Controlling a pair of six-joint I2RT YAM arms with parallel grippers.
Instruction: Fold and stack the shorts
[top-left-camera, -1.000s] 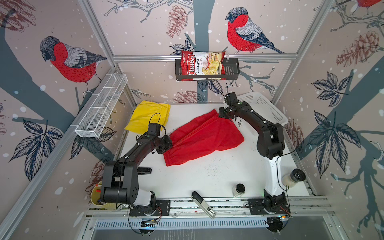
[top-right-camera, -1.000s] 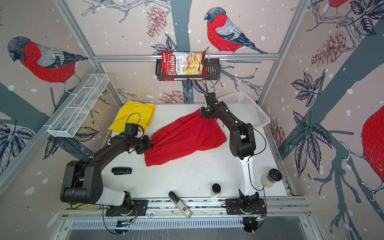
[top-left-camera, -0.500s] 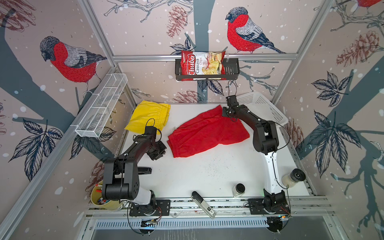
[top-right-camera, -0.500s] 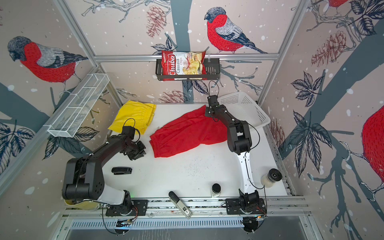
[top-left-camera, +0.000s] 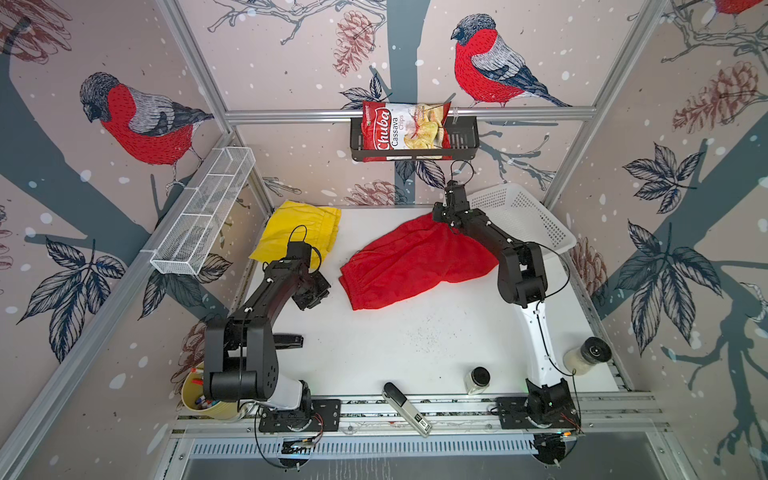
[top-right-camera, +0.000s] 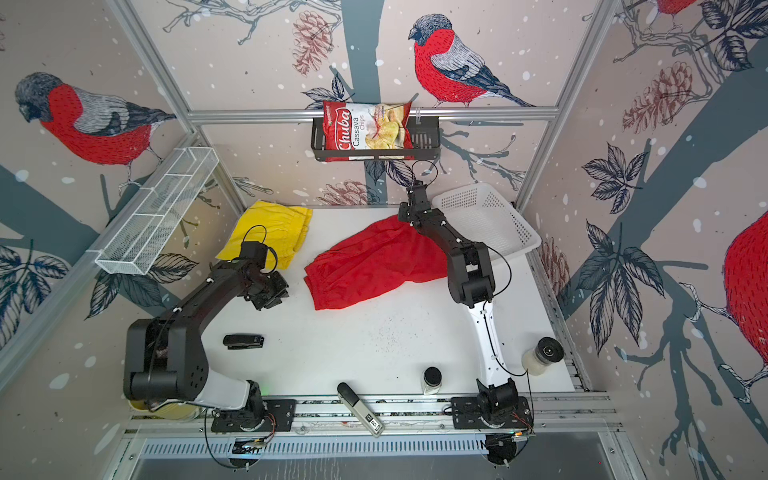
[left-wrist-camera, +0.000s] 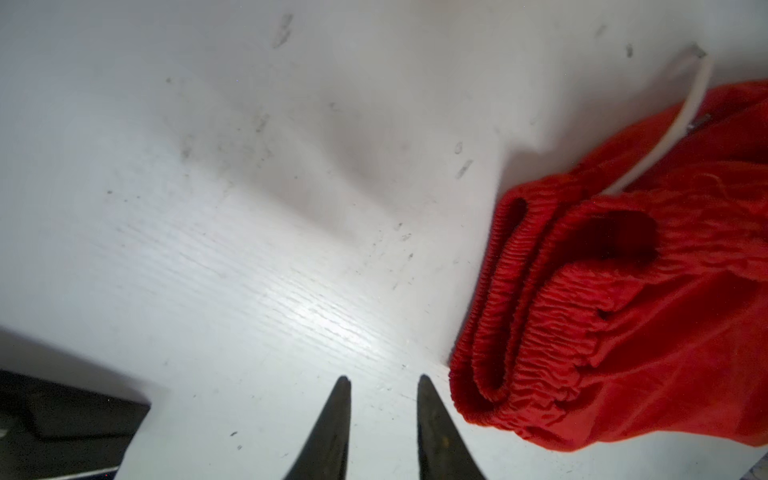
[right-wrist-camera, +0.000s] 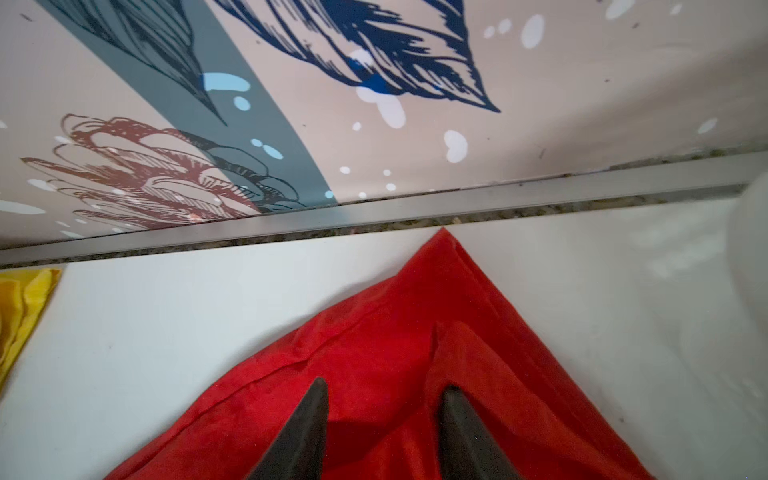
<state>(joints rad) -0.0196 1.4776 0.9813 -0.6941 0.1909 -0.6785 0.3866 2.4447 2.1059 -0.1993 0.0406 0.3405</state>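
Observation:
The red shorts lie spread across the middle of the white table. Their gathered waistband and white drawstring show in the left wrist view. My left gripper is open over bare table, just beside that waistband and apart from it. At the shorts' far corner, my right gripper hovers open, with the fabric lying loose under its fingers. The yellow shorts lie folded at the back left.
A white basket stands at the back right. A chips bag sits in a black rack on the back wall, and a wire shelf hangs on the left. A stapler, a jar and a bottle stand near the front.
Both grippers have opened and let go of the red shorts, which now lie on the table. My left gripper has drawn back to the left, off the waistband.

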